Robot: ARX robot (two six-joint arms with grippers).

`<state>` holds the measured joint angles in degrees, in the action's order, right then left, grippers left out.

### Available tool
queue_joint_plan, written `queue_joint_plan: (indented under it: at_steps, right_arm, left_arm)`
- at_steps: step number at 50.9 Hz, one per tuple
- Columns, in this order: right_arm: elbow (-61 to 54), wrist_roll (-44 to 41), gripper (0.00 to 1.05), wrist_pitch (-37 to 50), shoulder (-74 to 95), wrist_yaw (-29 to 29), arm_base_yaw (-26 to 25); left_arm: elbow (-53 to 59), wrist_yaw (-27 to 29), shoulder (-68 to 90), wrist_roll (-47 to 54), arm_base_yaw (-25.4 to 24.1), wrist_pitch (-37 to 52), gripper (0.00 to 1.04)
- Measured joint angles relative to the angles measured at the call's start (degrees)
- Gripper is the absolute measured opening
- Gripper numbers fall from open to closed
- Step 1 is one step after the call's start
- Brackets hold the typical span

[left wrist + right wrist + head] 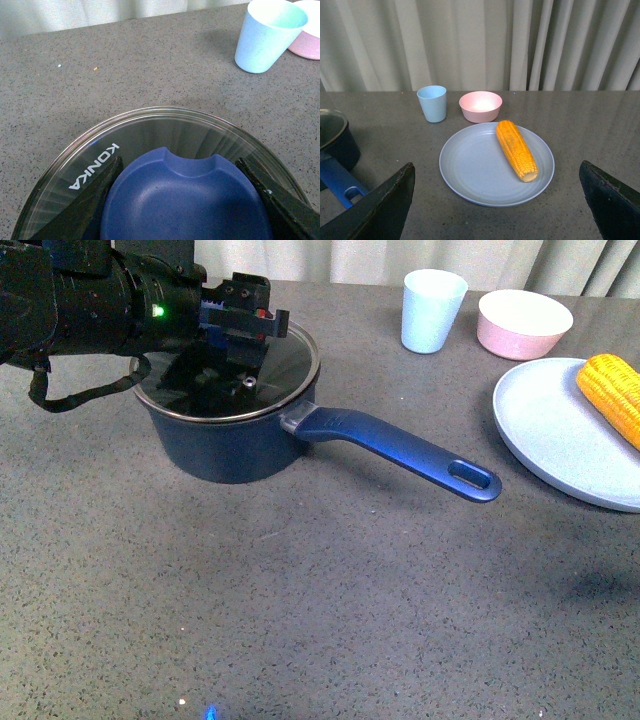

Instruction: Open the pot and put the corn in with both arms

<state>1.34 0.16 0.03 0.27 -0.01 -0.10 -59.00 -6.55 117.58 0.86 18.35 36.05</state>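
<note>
Dark navy-blue saucepan (230, 445) w/ long blue handle sits toward the far-left corner of the grey speckled table (300, 590). Its handle runs out toward the table's ctr and near edge. The round glass lid (215, 385) is on the pot, seated flat on the rim.

The black left arm (80, 305), green light lit, reaches in from the left edge over the lid. In the left wrist view the left gripper (179, 165) straddles the lid's blue knob (185, 205), one dark finger (85, 210) along each side at the knob's edge. Whether they press it or only flank it can't be told.

Yellow-orange cob of corn (615, 390) lies on a round pale grey-blue plate (560, 430) at the table's right edge, well apart from the pot, on the part of the plate away from the pot.

The right gripper (497, 165) shows only in the right wrist view. It is spread wide, w/ nothing btwn the fingers, above the table on the near side of the plate and clear of the corn.

Along the far edge stand a pale blue plastic cup (433, 310) and a pink bowl (524, 323), near each other but not touching. A cream curtain (470, 45) hangs behind the table.
</note>
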Motion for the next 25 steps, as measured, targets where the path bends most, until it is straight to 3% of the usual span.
queue_joint_plan:
  at_steps: [14, 25]
  right_arm:
    - [0.0, 0.0, 0.96, 0.0, 0.0, 0.0, 0.0]
    - [0.0, 0.0, 0.96, 0.0, 0.0, 0.0, 0.0]
  left_arm:
    - [2.5, 0.6, -7.5, -0.2, -1.9, -0.5, 0.6]
    - [7.5, 1.1, -13.3, -0.3, -8.6, 2.0, 0.6]
